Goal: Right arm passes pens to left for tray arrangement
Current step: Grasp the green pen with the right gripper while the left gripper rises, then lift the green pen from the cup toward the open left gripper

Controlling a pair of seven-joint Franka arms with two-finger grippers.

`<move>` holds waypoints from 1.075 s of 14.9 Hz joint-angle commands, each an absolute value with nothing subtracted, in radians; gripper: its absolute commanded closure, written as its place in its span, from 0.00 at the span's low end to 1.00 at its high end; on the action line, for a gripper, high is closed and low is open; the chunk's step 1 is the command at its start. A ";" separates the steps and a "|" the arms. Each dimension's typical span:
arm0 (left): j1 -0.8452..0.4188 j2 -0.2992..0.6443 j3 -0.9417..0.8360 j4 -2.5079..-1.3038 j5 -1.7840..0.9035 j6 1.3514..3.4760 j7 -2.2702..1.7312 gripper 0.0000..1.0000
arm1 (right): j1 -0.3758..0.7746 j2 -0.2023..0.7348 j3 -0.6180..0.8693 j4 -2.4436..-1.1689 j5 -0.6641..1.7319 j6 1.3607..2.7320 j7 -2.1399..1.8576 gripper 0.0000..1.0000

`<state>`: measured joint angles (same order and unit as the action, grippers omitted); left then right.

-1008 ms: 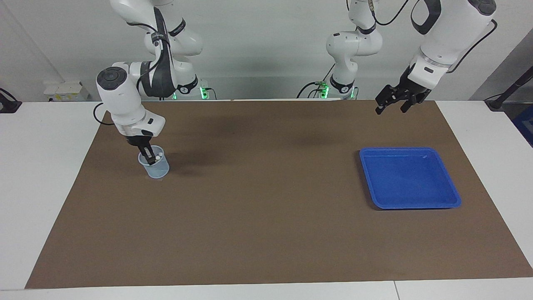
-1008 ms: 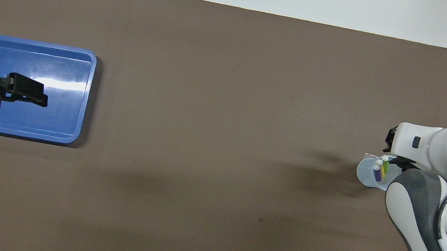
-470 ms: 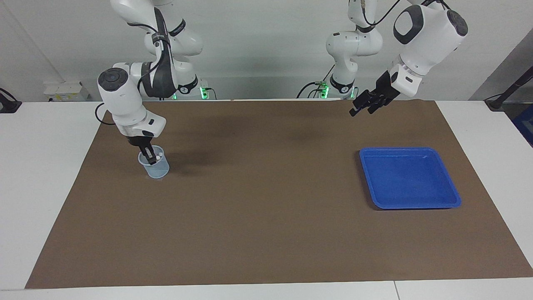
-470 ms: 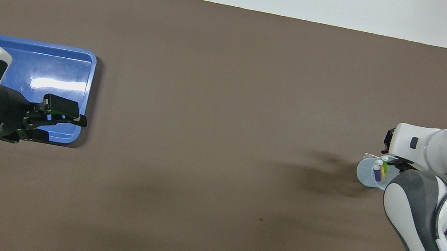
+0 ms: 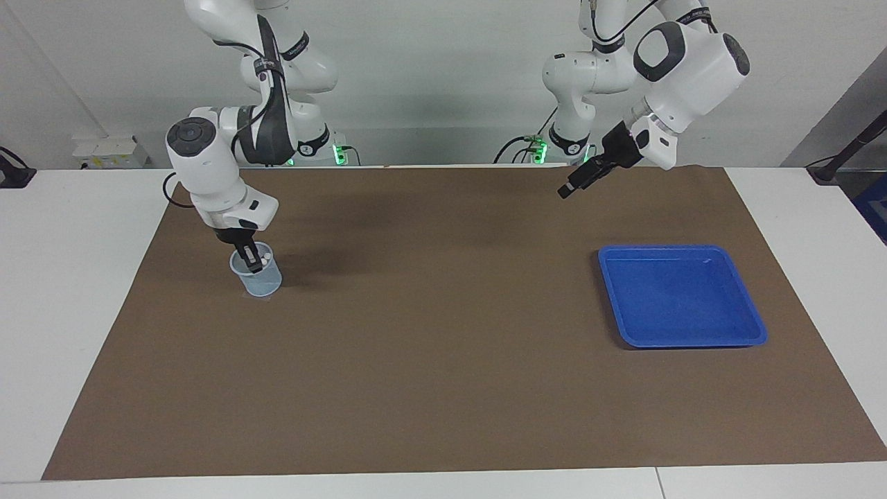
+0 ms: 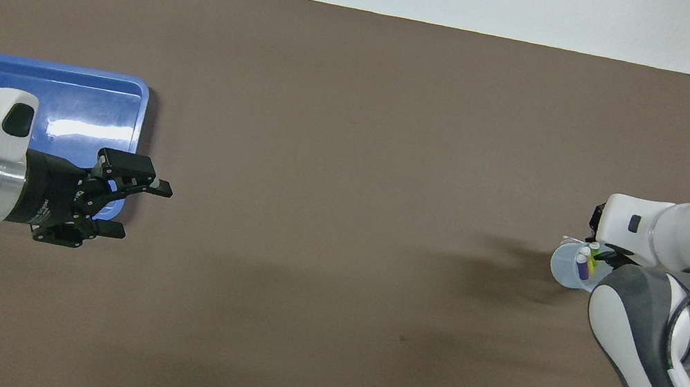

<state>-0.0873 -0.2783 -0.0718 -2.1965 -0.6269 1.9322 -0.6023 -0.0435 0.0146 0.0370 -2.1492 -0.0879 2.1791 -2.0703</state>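
Right arm's end of the desk: a small pale blue cup (image 5: 257,276) stands on the brown mat (image 5: 443,388), well apart from everything else. Three pens stand upright in it: green (image 6: 594,253), yellow (image 6: 590,260) and purple (image 6: 581,266), each showing a whitish top.

The right tool (image 5: 251,259) points straight down with its tips inside the mouth of the cup, among the pen tops. The fingers stand close together. Whether they are closed on a pen, and on which one, I cannot tell; the arm's own wrist hides them from above. The cup sits flat on the mat.

Left arm's end: a bright blue tray (image 5: 752,326) lies flat on the mat. It holds nothing.

The left tool (image 6: 132,207) is up in the air with its fingers spread wide and nothing between them. It points mostly down, slanted toward the middle of the desk. From the facing side it hangs high over bare mat, closer to the robots than the tray is. From above it covers the tray's corner and the mat just beside it, but it touches neither.

A wide stretch of bare mat lies between cup and tray. White desk (image 5: 76,291) shows around the mat on all sides but the robots' side.
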 commanded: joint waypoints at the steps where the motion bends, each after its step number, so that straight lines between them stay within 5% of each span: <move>1: -0.129 -0.321 -0.087 -2.264 -0.667 2.008 -0.652 0.00 | -0.055 0.009 0.043 -2.168 -0.086 2.194 -2.051 0.89; 3: -0.141 -0.319 -0.089 -2.267 -0.667 2.028 -0.676 0.00 | -0.058 0.009 0.043 -2.168 -0.086 2.189 -2.031 1.00; 11: -0.179 -0.319 -0.091 -2.286 -0.767 2.118 -0.921 0.00 | -0.106 -0.001 0.040 -2.088 -0.087 2.079 -1.975 1.00; 16: -0.239 -0.307 -0.091 -2.296 -0.796 2.269 -1.095 0.00 | -0.118 -0.020 0.040 -1.935 -0.098 1.892 -1.829 1.00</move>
